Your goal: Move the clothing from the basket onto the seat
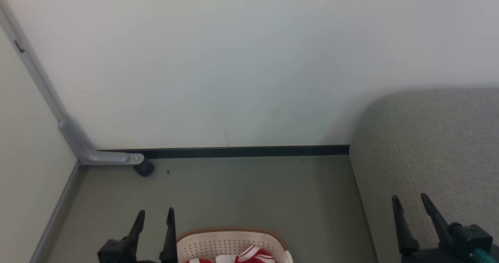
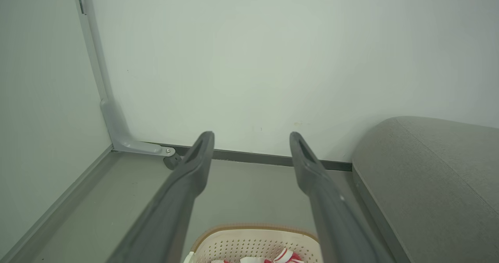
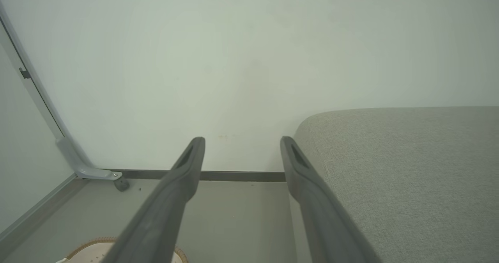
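The cream perforated basket with its brown rim stands on the floor at the bottom middle of the head view, and red clothing with white stripes lies inside it. The basket and clothing also show low in the left wrist view. My left gripper hangs open just left of the basket, holding nothing. The grey fabric seat fills the right side. My right gripper stands open over the seat's front part, empty. In the right wrist view the seat is at the right and the basket's rim at the bottom left.
A pale wall with a dark baseboard closes the far side. At the left corner a grey metal leg with a black caster stands against a side panel. Grey floor lies between the basket, the wall and the seat.
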Motion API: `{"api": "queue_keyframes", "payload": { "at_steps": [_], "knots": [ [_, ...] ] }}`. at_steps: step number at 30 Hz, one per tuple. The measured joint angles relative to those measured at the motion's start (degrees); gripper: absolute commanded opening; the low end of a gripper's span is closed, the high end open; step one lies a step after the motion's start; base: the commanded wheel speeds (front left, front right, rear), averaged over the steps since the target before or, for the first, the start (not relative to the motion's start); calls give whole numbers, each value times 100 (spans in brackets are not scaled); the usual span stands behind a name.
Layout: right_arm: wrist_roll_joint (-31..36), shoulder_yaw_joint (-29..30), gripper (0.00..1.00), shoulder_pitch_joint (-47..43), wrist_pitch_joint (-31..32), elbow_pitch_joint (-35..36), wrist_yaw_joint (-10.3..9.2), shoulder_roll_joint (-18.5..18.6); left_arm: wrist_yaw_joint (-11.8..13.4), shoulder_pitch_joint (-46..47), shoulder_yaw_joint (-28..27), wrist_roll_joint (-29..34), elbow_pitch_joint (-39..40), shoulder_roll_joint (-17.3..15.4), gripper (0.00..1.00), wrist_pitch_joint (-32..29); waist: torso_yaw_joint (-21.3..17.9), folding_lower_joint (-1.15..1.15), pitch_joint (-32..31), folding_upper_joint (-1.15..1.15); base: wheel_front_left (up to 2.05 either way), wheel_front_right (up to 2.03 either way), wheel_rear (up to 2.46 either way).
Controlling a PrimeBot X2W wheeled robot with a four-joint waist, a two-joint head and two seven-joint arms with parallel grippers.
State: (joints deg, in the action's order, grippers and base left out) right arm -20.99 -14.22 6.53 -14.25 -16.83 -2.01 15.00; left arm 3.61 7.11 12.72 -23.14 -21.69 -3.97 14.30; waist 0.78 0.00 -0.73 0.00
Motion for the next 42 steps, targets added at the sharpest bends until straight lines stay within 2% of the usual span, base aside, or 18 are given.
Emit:
{"api": "queue_keyframes", "payload": {
  "at_steps": [5, 24, 42],
  "knots": [
    [-2, 98, 100, -7, 0, 2, -53, -24, 3, 1, -55, -14, -52, 19, 100, 0, -1, 0, -1, 0, 0, 0, 0],
    [3, 211, 100, -28, -1, 216, -51, -52, 43, 8, -7, -7, -297, 52, 100, 0, -11, 0, 128, 0, 0, 0, 0],
    [187, 252, 100, 653, -2, 957, 60, 8, 44, 756, 516, -5, -1138, 137, 100, -21, -184, 1, 1198, 0, 0, 0, 0]
  ]
}}
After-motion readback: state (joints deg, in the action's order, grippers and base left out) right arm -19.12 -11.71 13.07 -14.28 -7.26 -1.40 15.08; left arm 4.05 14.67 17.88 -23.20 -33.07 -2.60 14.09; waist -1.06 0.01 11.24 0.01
